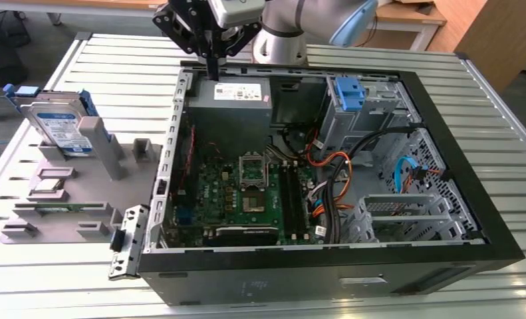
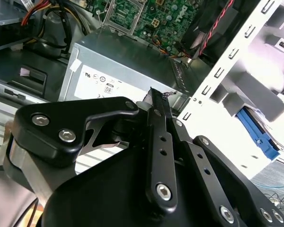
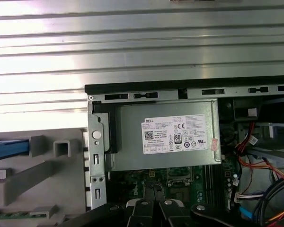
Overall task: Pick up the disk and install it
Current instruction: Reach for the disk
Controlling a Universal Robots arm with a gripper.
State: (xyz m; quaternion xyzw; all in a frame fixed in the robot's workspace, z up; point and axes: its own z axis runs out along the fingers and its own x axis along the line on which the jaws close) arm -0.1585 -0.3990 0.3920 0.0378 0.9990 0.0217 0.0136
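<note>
**Hovering at the case, disk well off to the side**

Up at the far rim of the open computer case (image 1: 289, 286) the pincer (image 1: 214, 74) hangs with its fingers pressed together on nothing, tips just above the grey power-supply box (image 1: 231, 93).

The disk (image 1: 57, 126) is nowhere near under it. It stands on end in a grey holder (image 1: 94, 199) on the slatted table (image 1: 112, 60), outside the case altogether. From the pincer it lies toward the exterior view's left and a little nearer that camera, with the case's side wall between the two.

Its labelled face looks out toward the exterior camera, and its long sides — the ones carrying the blue rails — run up and down, leaning slightly. So the top edge is the part that stands free, I'd judge. There's only the one arm, and it is well apart from the disk.
</note>
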